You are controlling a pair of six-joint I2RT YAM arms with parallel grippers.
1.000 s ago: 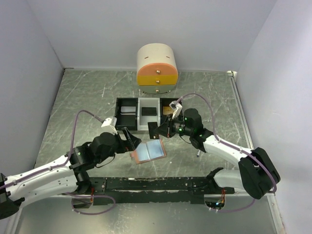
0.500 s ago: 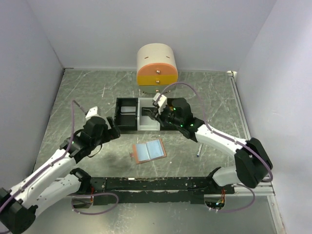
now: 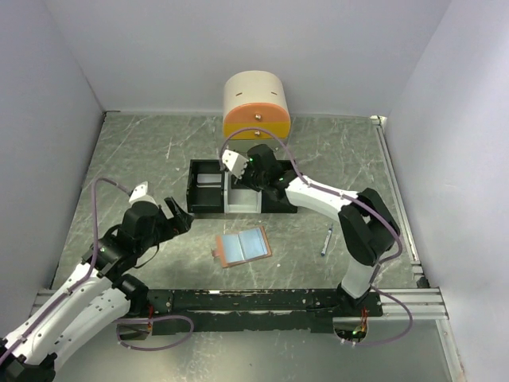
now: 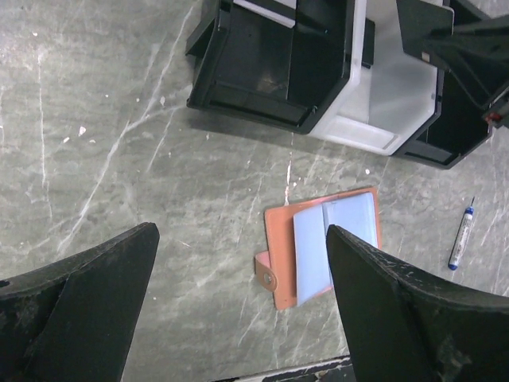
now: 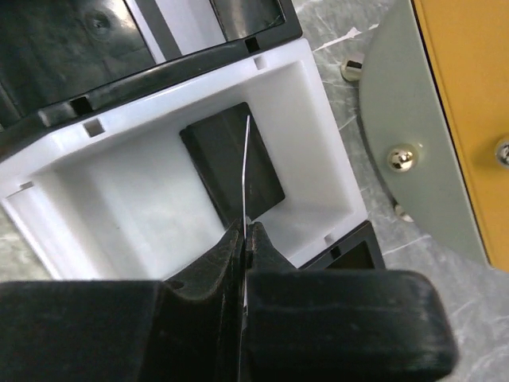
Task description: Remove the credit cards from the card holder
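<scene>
The card holder (image 3: 243,247) lies open on the table, tan-brown with light blue lining (image 4: 322,247) and a snap tab. Left of it my left gripper (image 3: 181,215) hovers open and holds nothing; in the left wrist view its fingers (image 4: 79,310) frame the holder from above. My right gripper (image 5: 245,227) is shut on a thin dark credit card (image 5: 246,151), seen edge-on, over the white tray (image 5: 318,103). Another black credit card (image 5: 211,159) lies flat on that tray's floor. In the top view, the right gripper (image 3: 238,177) is above the middle tray.
A black tray (image 3: 205,189) adjoins the white tray (image 3: 242,199) on its left, and another black one (image 3: 280,199) on its right. A rounded cream-and-orange drawer cabinet (image 3: 256,103) stands behind them. A blue-white pen (image 3: 326,239) lies right of the holder.
My right gripper has carried the dark card from above the card holder back to the white tray. The left arm has pulled away from the holder, to the left and toward its base.
</scene>
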